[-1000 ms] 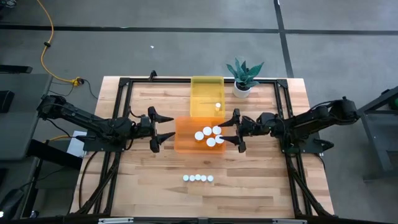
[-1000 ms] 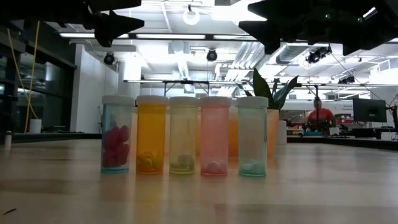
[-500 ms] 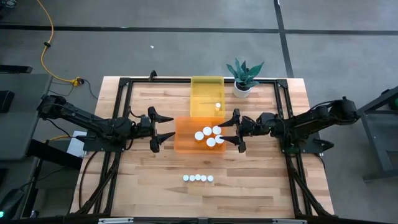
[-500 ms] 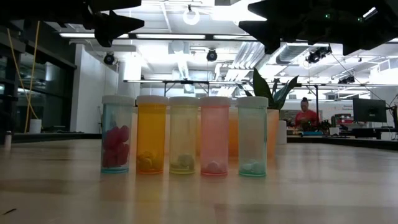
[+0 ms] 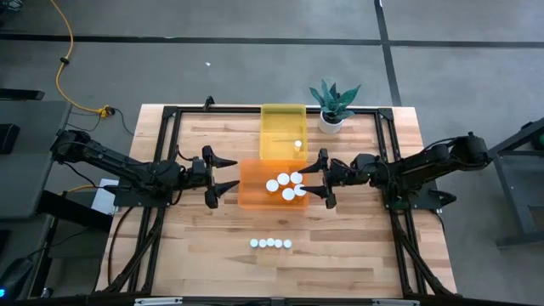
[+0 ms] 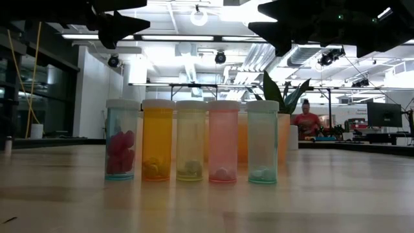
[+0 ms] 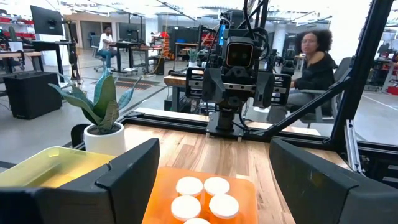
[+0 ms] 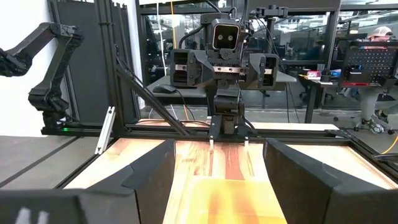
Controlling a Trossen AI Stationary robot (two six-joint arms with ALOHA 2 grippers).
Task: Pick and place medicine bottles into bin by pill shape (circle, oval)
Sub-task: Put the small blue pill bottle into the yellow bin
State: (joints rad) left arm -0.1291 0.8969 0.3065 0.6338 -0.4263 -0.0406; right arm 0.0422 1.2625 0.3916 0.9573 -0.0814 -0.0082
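On the left we see the left gripper (image 5: 223,174) hovering just beside the orange bin's (image 5: 255,197) left wall, its fingers spread wide and holding nothing. The orange bin sits mid-table with five white-capped medicine bottles (image 5: 285,185) inside. Touching its far side is the yellow bin (image 5: 282,123), which holds one bottle (image 5: 297,144). Nearer to us, a row of five bottles (image 5: 270,243) stands upright on the table (image 5: 357,246). On the right, the right gripper (image 5: 322,178) hangs at the orange bin's right wall, fingers likewise parted and empty. A potted plant (image 5: 333,104) stands at the far edge.
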